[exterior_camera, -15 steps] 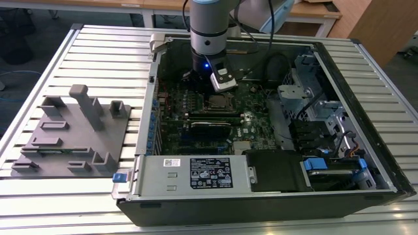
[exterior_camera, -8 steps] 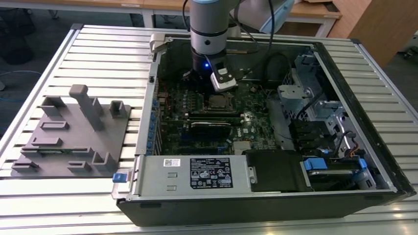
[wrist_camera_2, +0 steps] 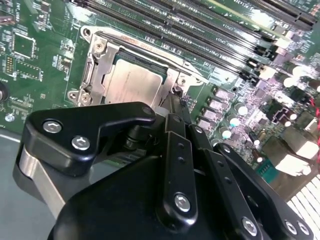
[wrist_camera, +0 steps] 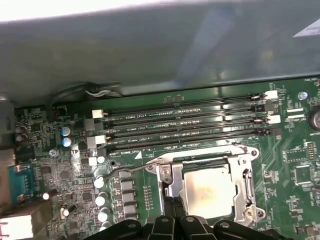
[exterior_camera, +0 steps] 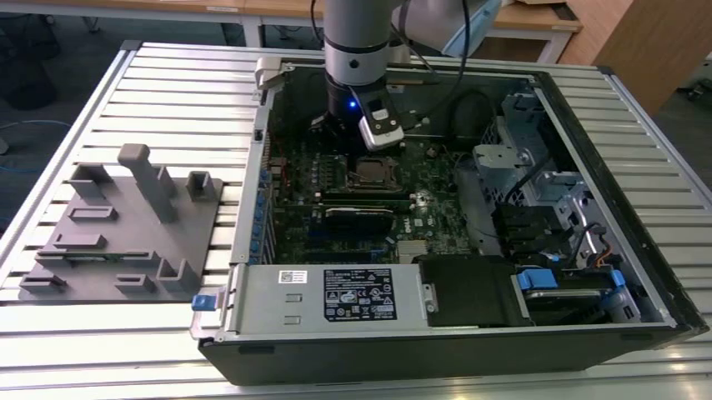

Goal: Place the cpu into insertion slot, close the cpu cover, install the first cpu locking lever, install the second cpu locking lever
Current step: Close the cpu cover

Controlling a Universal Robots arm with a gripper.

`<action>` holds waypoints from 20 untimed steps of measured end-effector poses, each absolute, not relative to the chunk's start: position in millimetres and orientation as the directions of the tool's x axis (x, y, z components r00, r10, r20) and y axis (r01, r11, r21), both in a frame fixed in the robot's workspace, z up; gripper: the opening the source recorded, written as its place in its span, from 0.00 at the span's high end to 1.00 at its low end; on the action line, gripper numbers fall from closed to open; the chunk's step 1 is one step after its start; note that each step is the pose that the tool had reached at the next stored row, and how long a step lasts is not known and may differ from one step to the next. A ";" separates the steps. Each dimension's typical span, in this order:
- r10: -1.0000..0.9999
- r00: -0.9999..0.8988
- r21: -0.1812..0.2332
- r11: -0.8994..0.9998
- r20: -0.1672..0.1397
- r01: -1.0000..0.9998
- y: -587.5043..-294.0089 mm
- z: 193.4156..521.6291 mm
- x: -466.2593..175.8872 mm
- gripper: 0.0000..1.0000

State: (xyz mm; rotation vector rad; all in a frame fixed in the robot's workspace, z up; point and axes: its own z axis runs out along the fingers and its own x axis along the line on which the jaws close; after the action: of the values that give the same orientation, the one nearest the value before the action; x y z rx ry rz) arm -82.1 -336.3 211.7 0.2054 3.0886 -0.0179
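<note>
The cpu [wrist_camera: 207,190], a dull silver square, lies in the insertion slot [exterior_camera: 373,172] on the green board. The cpu cover [wrist_camera: 170,182], a silvery frame, lies flat over the cpu's edges; in the second wrist view the cpu [wrist_camera_2: 132,85] shows through the cover [wrist_camera_2: 95,75]. A thin wire locking lever [wrist_camera: 127,171] sticks out sideways from the slot's corner, slightly raised. My gripper [wrist_camera_2: 175,100] is shut with nothing in it, its black tip at the slot's edge beside the cover. In the first wrist view the gripper [wrist_camera: 172,212] touches the same edge. My arm [exterior_camera: 356,67] stands upright over the slot.
Long black memory slots [wrist_camera: 185,125] run beside the socket, with the case wall [wrist_camera: 150,50] behind them. Capacitors [wrist_camera: 100,200] stand near the lever. In the exterior view a grey fixture [exterior_camera: 122,225] lies on its left, a power supply [exterior_camera: 333,292] in front, a drive cage [exterior_camera: 534,175] at right.
</note>
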 end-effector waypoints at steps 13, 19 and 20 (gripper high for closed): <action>0.132 -0.990 -0.008 0.991 -0.047 0.133 -336.3 215.6 -70.9 0.90; 0.132 -0.990 -0.009 0.991 -0.047 0.133 -336.2 215.4 -58.9 0.90; 0.132 -0.990 -0.008 0.991 -0.047 0.133 -336.1 215.3 -57.0 0.90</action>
State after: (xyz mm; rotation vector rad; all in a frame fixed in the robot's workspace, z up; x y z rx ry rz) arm -57.0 -336.1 215.3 0.2052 3.0886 -0.0178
